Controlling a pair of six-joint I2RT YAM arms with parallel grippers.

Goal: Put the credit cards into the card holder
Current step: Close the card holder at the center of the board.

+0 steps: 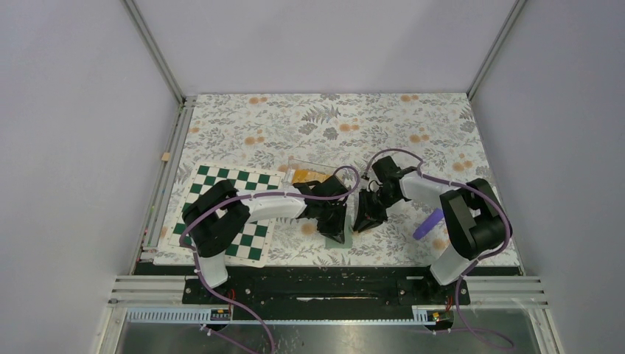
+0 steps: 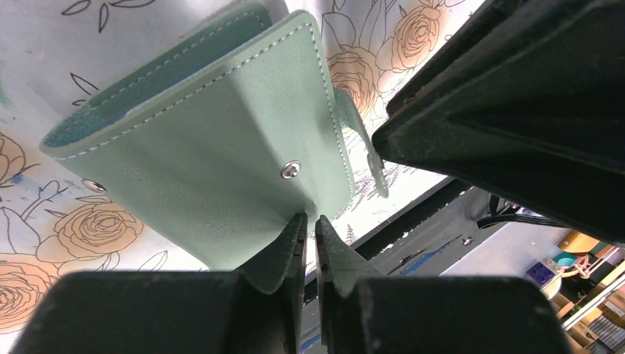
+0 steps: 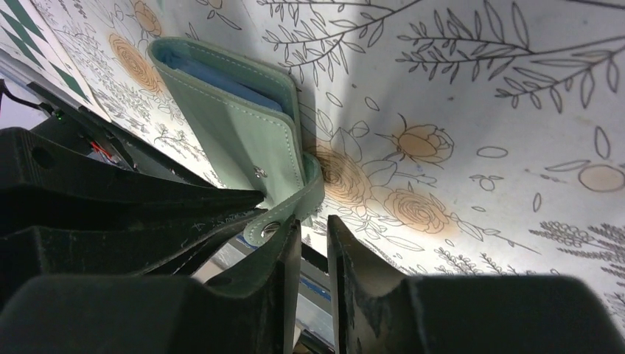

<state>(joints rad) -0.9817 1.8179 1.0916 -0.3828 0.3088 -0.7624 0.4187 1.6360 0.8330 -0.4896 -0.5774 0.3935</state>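
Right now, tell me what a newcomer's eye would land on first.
The mint-green card holder on the floral table, near its front middle, with the left gripper and right gripper both nosed up to its edge. Next, the green-and-white chequered board at the left, and orange cards in a clear tray behind the grippers.

This looks like a robotics lab cell, not a home or shop. Plain pale walls box the table in on three sides, with aluminium frame posts rising from the far corners. Slotted metal rails and a black mounting plate run along the near edge, where the cabled left arm and right arm are bolted. A floral cloth covers the surface. Past the near edge, the left wrist view catches blurred clutter, possibly stacked boxes or shelving.
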